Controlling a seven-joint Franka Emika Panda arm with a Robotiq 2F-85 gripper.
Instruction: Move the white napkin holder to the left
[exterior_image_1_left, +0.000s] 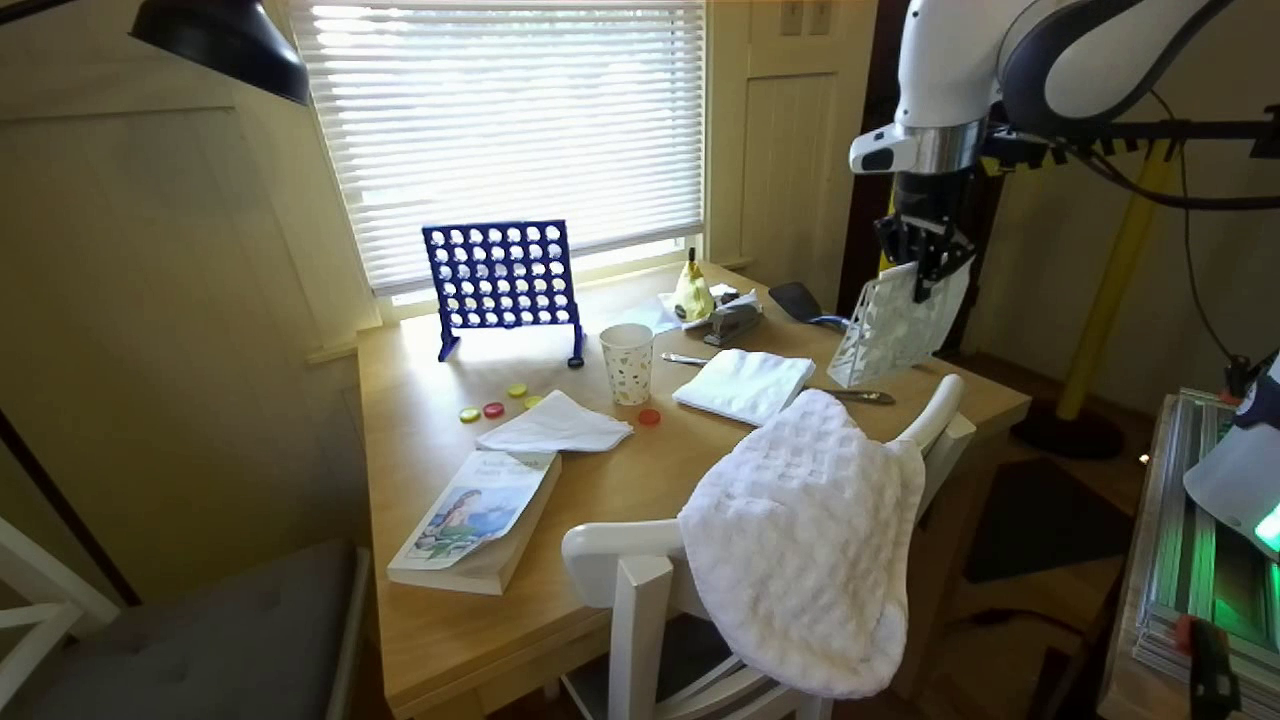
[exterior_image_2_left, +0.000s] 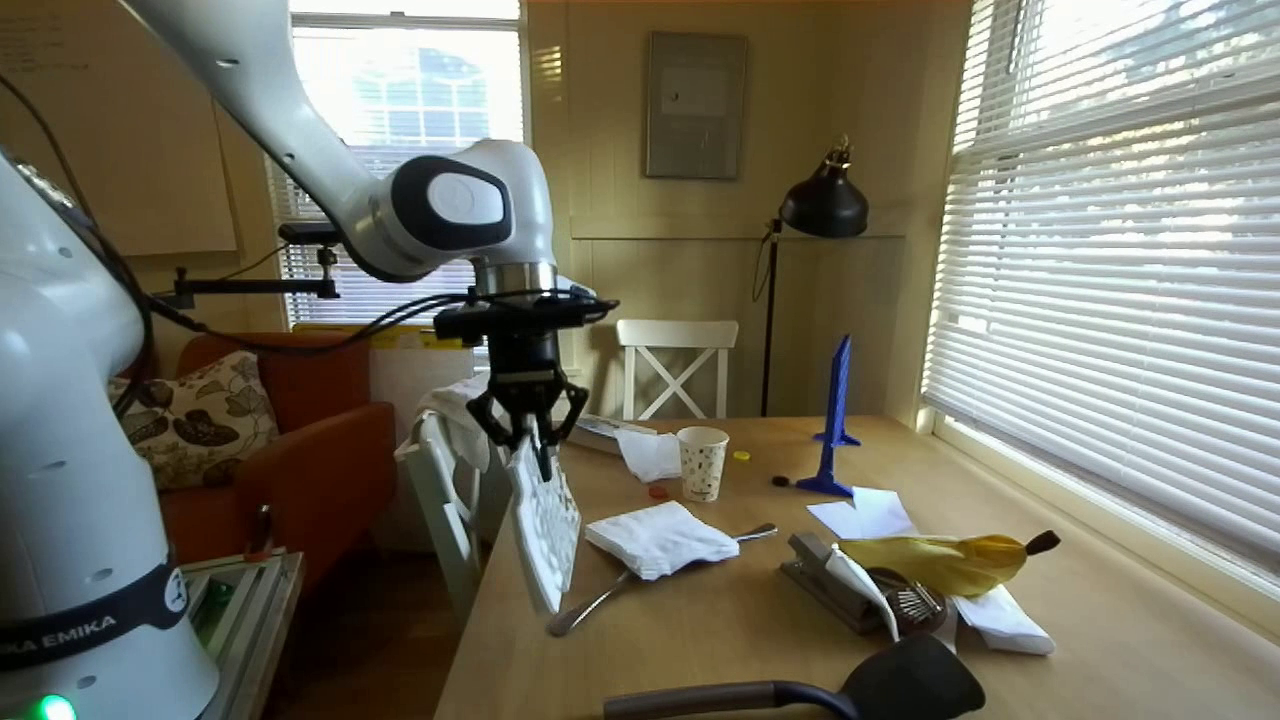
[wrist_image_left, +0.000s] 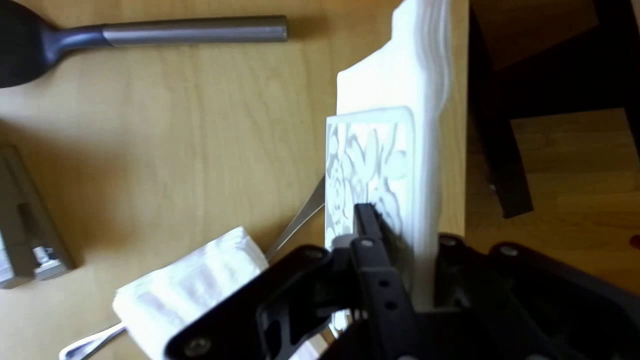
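The white napkin holder (exterior_image_1_left: 890, 325) has a cut-out floral pattern and holds a stack of white napkins. My gripper (exterior_image_1_left: 928, 285) is shut on it from above, and both also show in an exterior view: the holder (exterior_image_2_left: 545, 530) and the gripper (exterior_image_2_left: 540, 455). The holder hangs tilted near the table edge and appears lifted. In the wrist view one finger of the gripper (wrist_image_left: 400, 225) lies against the patterned side of the holder (wrist_image_left: 367, 170); the other finger is mostly hidden behind the napkins.
A folded white napkin stack (exterior_image_2_left: 662, 540) lies over cutlery (exterior_image_2_left: 590, 605) beside the holder. A paper cup (exterior_image_1_left: 628, 365), blue grid game (exterior_image_1_left: 503, 275), stapler (exterior_image_1_left: 733, 322), spatula (exterior_image_2_left: 910, 680) and book (exterior_image_1_left: 475, 520) are on the table. A chair with white quilted cloth (exterior_image_1_left: 810, 550) stands at the edge.
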